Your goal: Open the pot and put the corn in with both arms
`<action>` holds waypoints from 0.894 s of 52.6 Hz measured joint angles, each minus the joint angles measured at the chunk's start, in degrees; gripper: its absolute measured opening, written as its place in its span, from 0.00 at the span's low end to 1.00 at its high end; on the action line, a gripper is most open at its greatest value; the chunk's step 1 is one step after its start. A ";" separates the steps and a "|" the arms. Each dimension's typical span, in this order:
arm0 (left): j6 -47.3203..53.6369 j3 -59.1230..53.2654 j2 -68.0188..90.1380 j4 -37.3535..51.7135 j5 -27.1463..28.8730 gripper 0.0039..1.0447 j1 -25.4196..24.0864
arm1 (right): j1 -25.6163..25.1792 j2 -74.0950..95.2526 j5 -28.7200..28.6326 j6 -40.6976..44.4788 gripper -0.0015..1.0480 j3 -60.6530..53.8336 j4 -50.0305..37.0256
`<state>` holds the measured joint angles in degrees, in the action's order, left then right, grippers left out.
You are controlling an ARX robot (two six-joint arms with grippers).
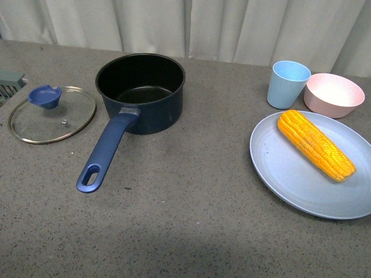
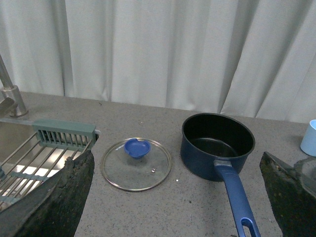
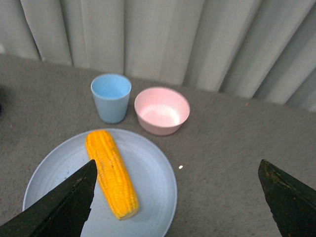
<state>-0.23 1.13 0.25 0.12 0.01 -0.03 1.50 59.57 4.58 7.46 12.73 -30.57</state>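
Observation:
The navy pot (image 1: pixel 141 91) stands uncovered at the table's back middle, black inside, empty, its long handle (image 1: pixel 105 152) pointing to the front left. It also shows in the left wrist view (image 2: pixel 217 145). Its glass lid (image 1: pixel 52 113) with a blue knob lies flat on the table left of the pot, also in the left wrist view (image 2: pixel 136 163). The corn (image 1: pixel 315 144) lies on a light blue plate (image 1: pixel 290 174) at the right; the right wrist view shows the corn (image 3: pixel 111 172) too. My left gripper (image 2: pixel 175 207) is open and empty above the table. My right gripper (image 3: pixel 180 197) is open and empty above the plate's edge. Neither arm shows in the front view.
A light blue cup (image 1: pixel 288 84) and a pink bowl (image 1: pixel 334 95) stand behind the plate. A sink with a wire rack (image 2: pixel 29 163) and a faucet (image 2: pixel 11 94) lies left of the lid. White curtains close off the back.

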 joint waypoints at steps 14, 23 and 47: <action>0.02 0.00 0.00 0.00 0.00 0.94 0.02 | 2.86 33.79 -0.39 -5.92 0.91 16.50 3.87; 0.02 0.00 0.00 0.00 0.00 0.94 0.00 | 4.57 46.21 -0.13 -8.07 0.91 28.44 13.09; 0.02 0.00 0.00 0.00 0.00 0.94 0.00 | 6.05 58.07 1.38 -8.81 0.91 38.32 20.68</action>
<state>-0.21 1.13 0.25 0.12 0.01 -0.03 7.55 117.64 5.96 -1.34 51.05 -9.89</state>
